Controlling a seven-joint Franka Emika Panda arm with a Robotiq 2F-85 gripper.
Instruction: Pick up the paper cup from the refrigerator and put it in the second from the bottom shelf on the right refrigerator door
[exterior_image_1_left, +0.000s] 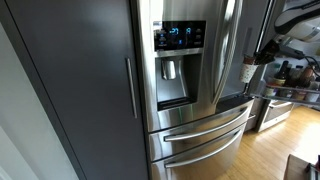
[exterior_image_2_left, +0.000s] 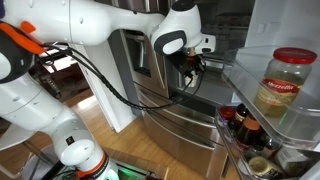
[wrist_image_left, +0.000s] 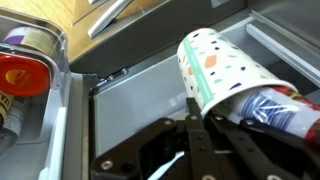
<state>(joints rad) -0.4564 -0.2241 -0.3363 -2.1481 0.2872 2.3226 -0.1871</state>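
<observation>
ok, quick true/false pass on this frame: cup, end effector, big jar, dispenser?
1. The end effector is gripping the paper cup. True.
2. The paper cup is plain white. False: it is pale with coloured speckles.
3. The big jar has a red lid. True.
4. The dispenser panel is dark. False: it is lit blue.

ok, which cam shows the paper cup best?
Wrist view: the paper cup is large, its dotted print clear, held in the gripper. In an exterior view it's a tiny pale blob beside the refrigerator; in an exterior view showing the arm I can make out only part of it.
</observation>
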